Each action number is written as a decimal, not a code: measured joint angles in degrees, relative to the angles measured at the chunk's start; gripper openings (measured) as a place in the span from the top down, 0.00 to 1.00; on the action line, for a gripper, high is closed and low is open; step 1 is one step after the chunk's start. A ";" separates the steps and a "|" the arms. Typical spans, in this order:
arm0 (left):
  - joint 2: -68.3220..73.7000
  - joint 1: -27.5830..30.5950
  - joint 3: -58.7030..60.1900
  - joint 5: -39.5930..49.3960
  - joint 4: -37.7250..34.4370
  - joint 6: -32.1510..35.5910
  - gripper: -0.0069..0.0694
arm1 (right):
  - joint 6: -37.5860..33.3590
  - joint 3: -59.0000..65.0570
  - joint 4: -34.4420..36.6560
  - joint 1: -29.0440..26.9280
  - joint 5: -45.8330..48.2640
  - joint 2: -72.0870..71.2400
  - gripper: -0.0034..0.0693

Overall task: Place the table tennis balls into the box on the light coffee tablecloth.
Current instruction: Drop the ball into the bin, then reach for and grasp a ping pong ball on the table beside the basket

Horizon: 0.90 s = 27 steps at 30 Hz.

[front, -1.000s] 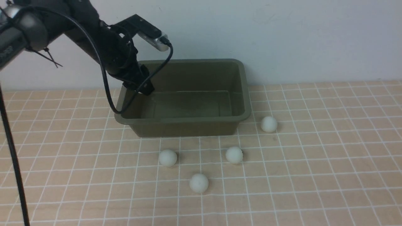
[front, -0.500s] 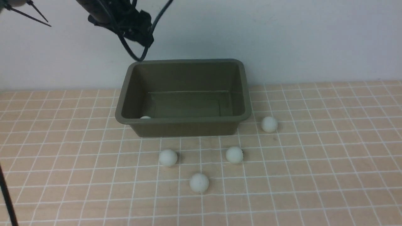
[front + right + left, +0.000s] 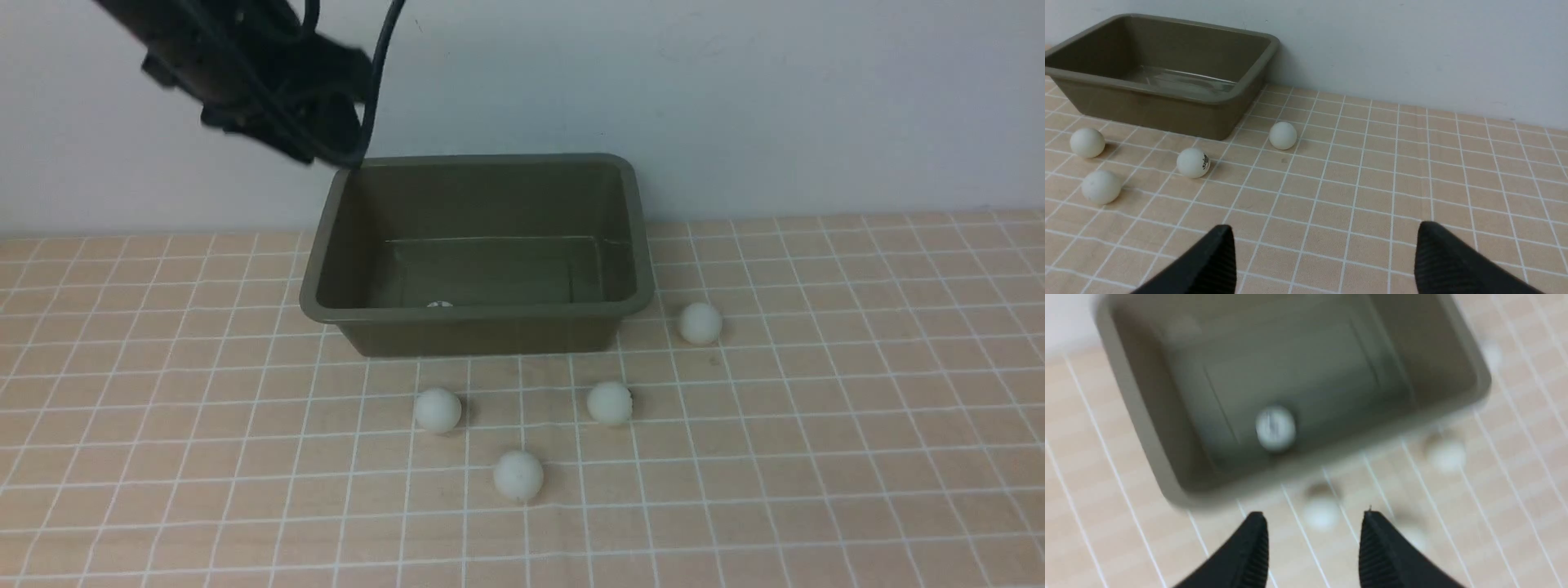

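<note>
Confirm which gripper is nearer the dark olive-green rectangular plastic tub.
Left. The left gripper hangs above the dark olive-green plastic tub, toward its left end. The right gripper sits well off it, with white table tennis balls and tan grid cloth between.

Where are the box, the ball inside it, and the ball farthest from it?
box (image 3: 531,313), front view, near rim.
ball inside the box (image 3: 1275,428), left wrist view, its middle.
farthest ball (image 3: 518,475), front view, its middle.
</note>
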 joint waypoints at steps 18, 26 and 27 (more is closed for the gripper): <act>-4.50 -10.32 35.74 -30.70 -7.20 13.61 0.48 | 0.05 0.00 0.00 0.00 0.66 0.00 0.34; 0.41 -11.55 35.80 -38.87 -7.57 15.20 0.28 | 0.05 0.00 0.00 0.00 0.66 0.00 0.35; 0.76 -11.55 35.80 -38.94 -7.57 15.28 0.28 | 0.05 0.00 0.00 0.00 0.66 0.00 0.35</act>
